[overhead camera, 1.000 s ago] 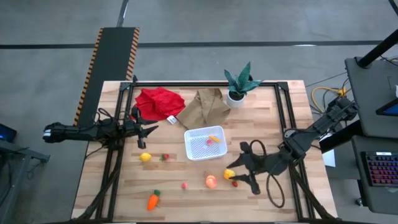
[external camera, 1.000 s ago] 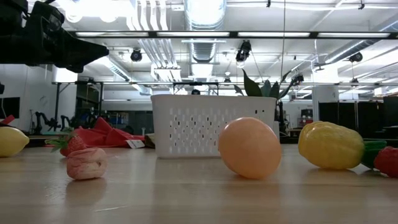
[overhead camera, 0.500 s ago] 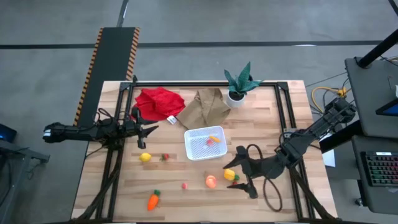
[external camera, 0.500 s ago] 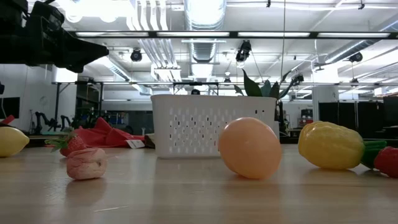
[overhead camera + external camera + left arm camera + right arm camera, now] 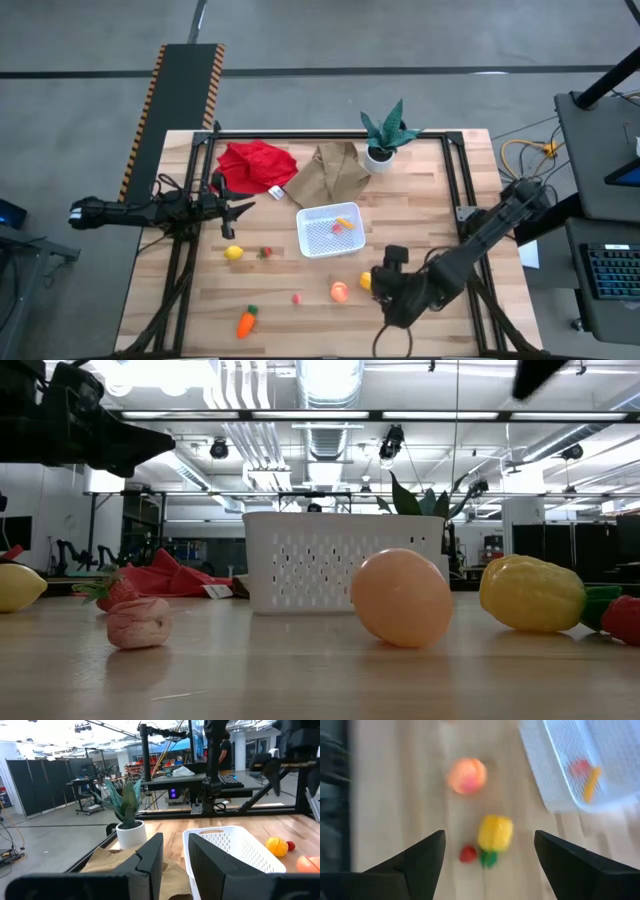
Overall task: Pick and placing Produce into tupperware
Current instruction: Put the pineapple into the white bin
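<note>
The white tupperware (image 5: 328,230) sits mid-table with an orange piece (image 5: 346,221) and a red berry (image 5: 336,229) inside. On the wood lie a yellow pepper (image 5: 495,834), a peach-orange fruit (image 5: 466,775), a small red berry (image 5: 468,854), a pink berry (image 5: 297,297), a lemon (image 5: 233,253), a strawberry (image 5: 266,253) and a carrot (image 5: 246,321). My right gripper (image 5: 490,835) is open and points down over the pepper, one finger on either side, above it. My left gripper (image 5: 240,208) hangs open near the table's left edge.
A potted plant (image 5: 385,135), a brown paper bag (image 5: 335,170) and a red cloth (image 5: 255,165) lie along the far side. A black frame (image 5: 455,180) runs round the table. Bare wood shows between the carrot and the peach fruit.
My right gripper has come lower and has tipped from lying nearly level to pointing down, ending over the yellow pepper. Its fingers have stayed open. The produce and the tupperware have not moved.
</note>
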Tool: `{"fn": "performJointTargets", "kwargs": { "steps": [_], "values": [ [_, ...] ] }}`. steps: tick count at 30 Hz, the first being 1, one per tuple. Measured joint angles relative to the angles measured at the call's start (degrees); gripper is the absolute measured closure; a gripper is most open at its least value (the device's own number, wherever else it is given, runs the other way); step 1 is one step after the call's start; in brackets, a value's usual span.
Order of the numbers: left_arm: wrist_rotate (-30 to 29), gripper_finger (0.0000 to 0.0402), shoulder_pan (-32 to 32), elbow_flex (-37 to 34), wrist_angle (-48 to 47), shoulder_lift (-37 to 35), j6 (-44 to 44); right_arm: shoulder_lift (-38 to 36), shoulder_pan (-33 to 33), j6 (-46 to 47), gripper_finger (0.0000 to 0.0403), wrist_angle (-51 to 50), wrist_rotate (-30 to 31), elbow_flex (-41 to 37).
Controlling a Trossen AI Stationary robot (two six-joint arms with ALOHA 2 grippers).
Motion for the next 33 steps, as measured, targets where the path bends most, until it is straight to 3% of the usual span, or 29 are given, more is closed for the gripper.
{"fn": "performJointTargets", "kwargs": {
  "steps": [4, 20, 33],
  "values": [
    [0.0, 0.0322, 0.0, 0.0, 0.0, 0.5, 0.0, 3.8, -0.6, 8.5, 0.0105, -2.9, 0.8, 1.5],
    [-0.4, 0.0322, 0.0, 0.0, 0.1, 1.0, 0.0, 9.7, -0.6, 8.2, 0.0092, -1.7, 1.9, 0.5],
    [-0.4, 0.0322, 0.0, 0.0, 0.1, 1.1, 0.0, 9.6, -1.3, 8.6, 0.0090, 6.9, 1.5, -6.5]
  ]
}}
